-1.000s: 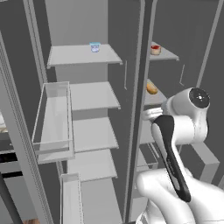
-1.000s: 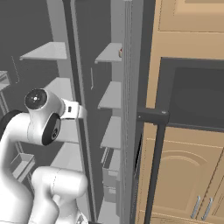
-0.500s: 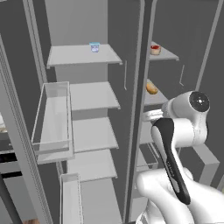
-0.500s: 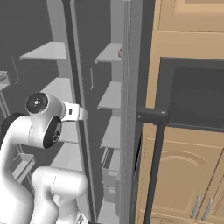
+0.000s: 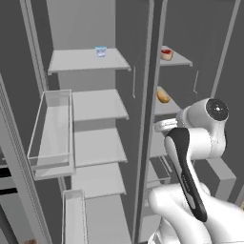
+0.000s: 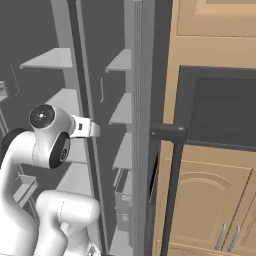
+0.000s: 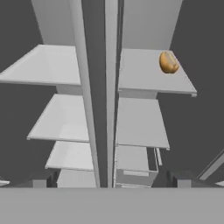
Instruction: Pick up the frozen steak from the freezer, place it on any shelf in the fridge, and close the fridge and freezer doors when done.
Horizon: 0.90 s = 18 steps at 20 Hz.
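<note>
Reddish frozen steak [image 5: 166, 53] sits on top freezer [image 5: 177, 62] shelf, above orange lump [image 7: 169, 62]. Gripper [image 7: 112, 181] is spread, empty; should be raised w/ jaws level before reaching.

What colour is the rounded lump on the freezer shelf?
Orange-brown lump, clearest in the hand view.

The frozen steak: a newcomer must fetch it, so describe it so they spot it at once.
Look into the open grey appliance's narrower right compartment, the freezer. On its top shelf lies the frozen steak, small, flat, reddish with a whitish edge. The orange-brown lump sits one shelf lower; the blue-white cup stands in the wider fridge.
</note>
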Tool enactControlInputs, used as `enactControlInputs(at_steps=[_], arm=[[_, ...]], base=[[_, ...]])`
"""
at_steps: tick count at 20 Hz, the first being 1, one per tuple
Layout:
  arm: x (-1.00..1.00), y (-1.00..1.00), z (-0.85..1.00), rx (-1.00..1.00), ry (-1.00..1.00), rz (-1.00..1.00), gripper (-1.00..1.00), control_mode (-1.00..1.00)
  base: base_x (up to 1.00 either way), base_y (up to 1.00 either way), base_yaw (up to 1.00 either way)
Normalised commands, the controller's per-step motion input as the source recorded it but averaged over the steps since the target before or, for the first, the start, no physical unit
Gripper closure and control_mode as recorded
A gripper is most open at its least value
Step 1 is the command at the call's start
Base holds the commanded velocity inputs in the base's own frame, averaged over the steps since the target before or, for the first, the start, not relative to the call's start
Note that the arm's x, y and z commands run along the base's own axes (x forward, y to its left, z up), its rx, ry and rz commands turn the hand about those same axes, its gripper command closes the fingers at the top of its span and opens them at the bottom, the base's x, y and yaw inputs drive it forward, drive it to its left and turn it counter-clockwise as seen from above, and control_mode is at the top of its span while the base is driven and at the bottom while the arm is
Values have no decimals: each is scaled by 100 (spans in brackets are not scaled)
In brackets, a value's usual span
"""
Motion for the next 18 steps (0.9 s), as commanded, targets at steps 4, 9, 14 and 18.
enactControlInputs(at_steps=[4,9,14,18], arm=[[0,0,0,0,0,0,-100,100],[0,0,0,0,0,0,-100,100],[0,0,0,0,0,0,-100,100],[0,0,0,0,0,0,-100,100]], base=[[30,-38,0],[41,-28,0],[44,-15,0],[28,-25,0]])
